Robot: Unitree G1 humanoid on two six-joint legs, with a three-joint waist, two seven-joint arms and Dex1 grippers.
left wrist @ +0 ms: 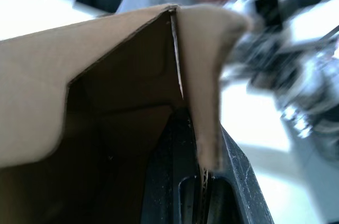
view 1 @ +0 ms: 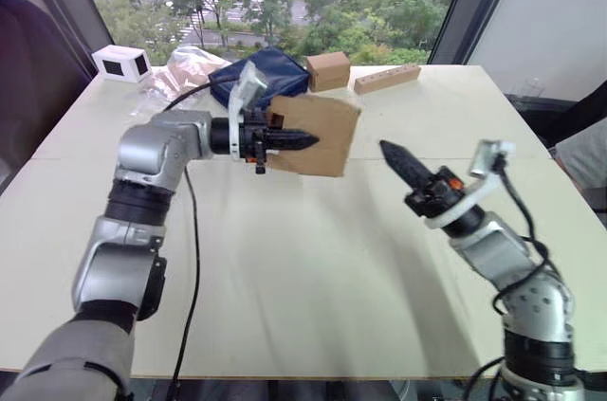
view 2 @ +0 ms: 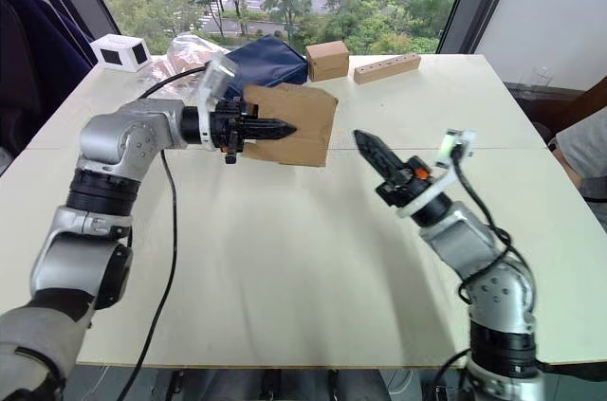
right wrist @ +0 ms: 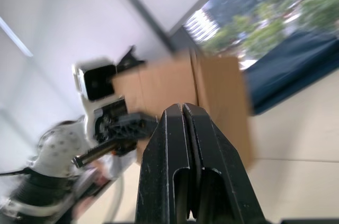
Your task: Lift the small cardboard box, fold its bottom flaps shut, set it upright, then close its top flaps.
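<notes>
Above the desk (view 1: 285, 268), my left fingers (view 1: 302, 141) pinched one box (view 1: 322, 136) wall; right fingers (view 1: 394, 156), closed empty, might knock it loose.

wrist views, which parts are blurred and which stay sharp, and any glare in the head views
Left wrist view: the small cardboard box edge is fairly crisp, while the person and the right end effector behind smear. Right wrist view: the right end effector's fingers are sharp; box, left arm and window are streaked. Left eye view: even daylight, bright window, soft sheen on the table, no harsh glare.
</notes>
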